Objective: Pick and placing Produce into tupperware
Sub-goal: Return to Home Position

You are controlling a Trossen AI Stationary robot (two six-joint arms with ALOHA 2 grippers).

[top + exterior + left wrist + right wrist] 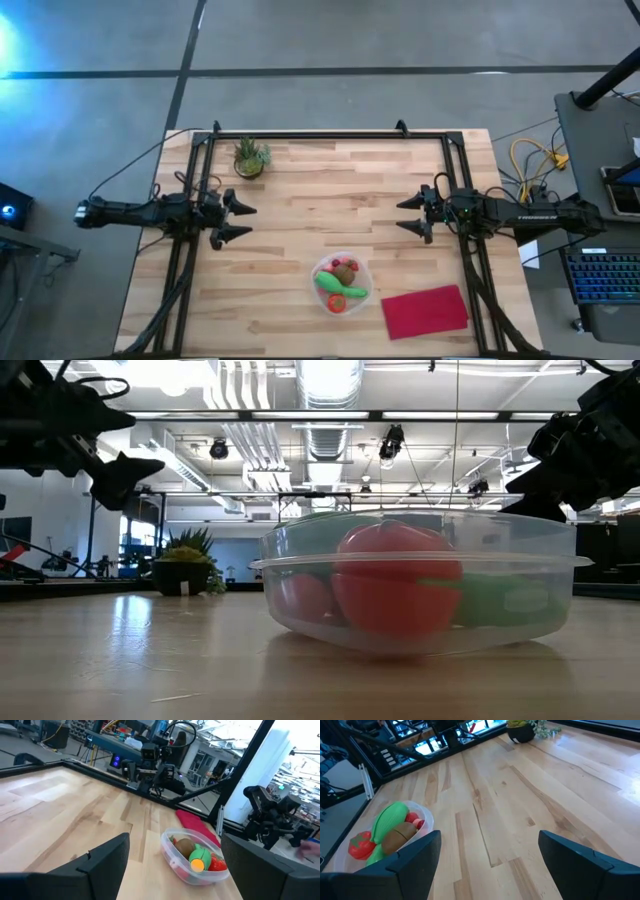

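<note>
High view looks straight down on the wooden table (330, 190), where the left gripper (247, 221) hangs over the left side with its two fingers spread apart and nothing between them. The right gripper (402, 215) mirrors it over the right side, also spread and empty, and the two claws point toward each other across the bare middle of the boards. The round clear tupperware (367, 285) sits near the front edge, between the two arms and well apart from both. The produce (340, 285) lies inside it, packed close together. From the right wrist view a brown oval (400, 834) rests against a long green piece (390, 820), with a red piece (360, 845) beside them, all within the container's rim. The low view shows the red piece pressed close to the clear wall. A magenta cloth (425, 311) lies flat just beside the tupperware on the right-arm side. A potted plant (250, 157) stands toward the far left corner, behind the left gripper.
</note>
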